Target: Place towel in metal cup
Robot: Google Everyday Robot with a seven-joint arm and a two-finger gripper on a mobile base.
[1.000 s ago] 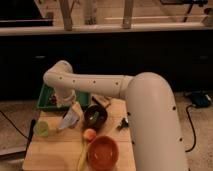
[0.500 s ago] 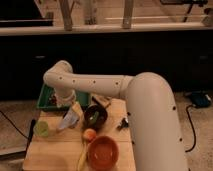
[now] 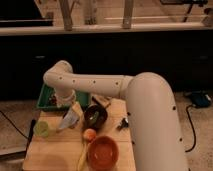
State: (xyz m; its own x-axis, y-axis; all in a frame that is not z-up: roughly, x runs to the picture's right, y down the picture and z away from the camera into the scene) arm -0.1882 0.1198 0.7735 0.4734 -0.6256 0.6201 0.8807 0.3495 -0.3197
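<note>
**Towel lying below gripper, left of dark cup**

Green cup (image 3: 41, 129) at left on wooden tabletop (image 3: 52, 156). Just right of it, gripper (image 3: 74, 107) over the tabletop with towel (image 3: 70, 120) lying below; jaws look open. Green tray (image 3: 46, 99) behind. Next right: dark metal cup (image 3: 95, 116), orange ball (image 3: 89, 134), red bowl (image 3: 103, 151). No visible change from half a second ago.

Almost nothing differs across the last second. The tool (image 3: 75, 106) hangs over the desk's (image 3: 52, 152) left half, near the rear edge, just as it did in both earlier views, with the towel (image 3: 70, 119) lying below it at the same spot between the green cup (image 3: 41, 129) and the dark bowl (image 3: 95, 116). No object on the desk has shifted.
</note>
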